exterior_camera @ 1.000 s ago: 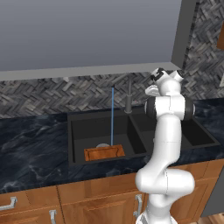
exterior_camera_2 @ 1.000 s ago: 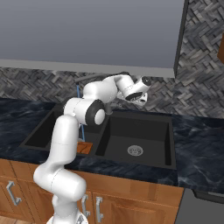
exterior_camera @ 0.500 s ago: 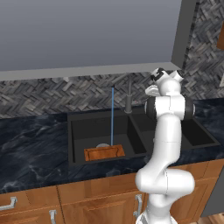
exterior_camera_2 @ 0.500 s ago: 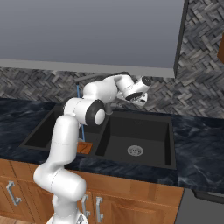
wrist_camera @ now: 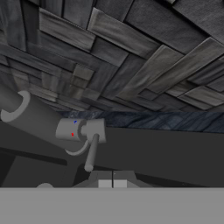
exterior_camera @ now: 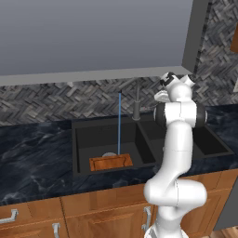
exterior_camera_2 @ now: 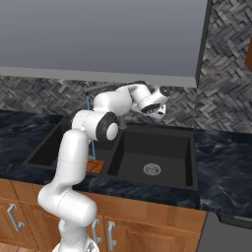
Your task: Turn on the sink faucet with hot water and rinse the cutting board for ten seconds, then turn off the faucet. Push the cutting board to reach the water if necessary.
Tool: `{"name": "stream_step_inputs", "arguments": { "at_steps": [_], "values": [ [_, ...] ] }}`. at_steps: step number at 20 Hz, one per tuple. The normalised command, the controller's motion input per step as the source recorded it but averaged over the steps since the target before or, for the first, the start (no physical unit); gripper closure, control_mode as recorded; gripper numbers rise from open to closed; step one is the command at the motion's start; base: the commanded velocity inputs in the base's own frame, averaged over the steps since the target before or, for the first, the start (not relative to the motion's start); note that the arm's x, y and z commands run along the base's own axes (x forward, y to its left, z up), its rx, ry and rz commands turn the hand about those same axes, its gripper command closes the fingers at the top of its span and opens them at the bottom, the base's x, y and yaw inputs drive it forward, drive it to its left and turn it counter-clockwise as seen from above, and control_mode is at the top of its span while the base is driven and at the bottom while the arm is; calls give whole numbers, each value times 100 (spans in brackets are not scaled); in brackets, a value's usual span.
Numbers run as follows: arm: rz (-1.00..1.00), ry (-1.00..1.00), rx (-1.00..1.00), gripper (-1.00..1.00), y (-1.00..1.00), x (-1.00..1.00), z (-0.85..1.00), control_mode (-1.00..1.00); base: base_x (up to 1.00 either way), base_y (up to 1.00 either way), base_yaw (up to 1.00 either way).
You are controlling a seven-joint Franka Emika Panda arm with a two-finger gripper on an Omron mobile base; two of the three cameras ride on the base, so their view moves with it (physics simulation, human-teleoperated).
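Faucet just ahead of closed hand | water on cutting board

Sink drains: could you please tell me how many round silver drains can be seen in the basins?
2. One drain lies in the floor of the right basin. The other drain is in the left basin, just behind the cutting board, which partly covers it.

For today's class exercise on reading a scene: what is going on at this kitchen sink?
A white robot arm is rinsing a cutting board in the left basin of the black sink. A thin stream of water runs from the faucet onto the board. The gripper, shut and holding nothing, is beside the faucet's handle.
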Motion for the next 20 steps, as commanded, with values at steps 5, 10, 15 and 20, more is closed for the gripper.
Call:
{"name": "stream_step_inputs", "arguments": {
  "at_steps": [5, 10, 15, 20],
  "values": [
    [0, 0, 0, 100, 0, 0, 0, -100, 0, 0, 0],
    [0, 0, 0, 100, 0, 3, -1, -100, 0, 0, 0],
    [0, 0, 0, 100, 1, 5, -15, -100, 0, 0, 0],
    [0, 0, 0, 100, 0, 9, -25, -100, 0, 0, 0]
  ]
}}
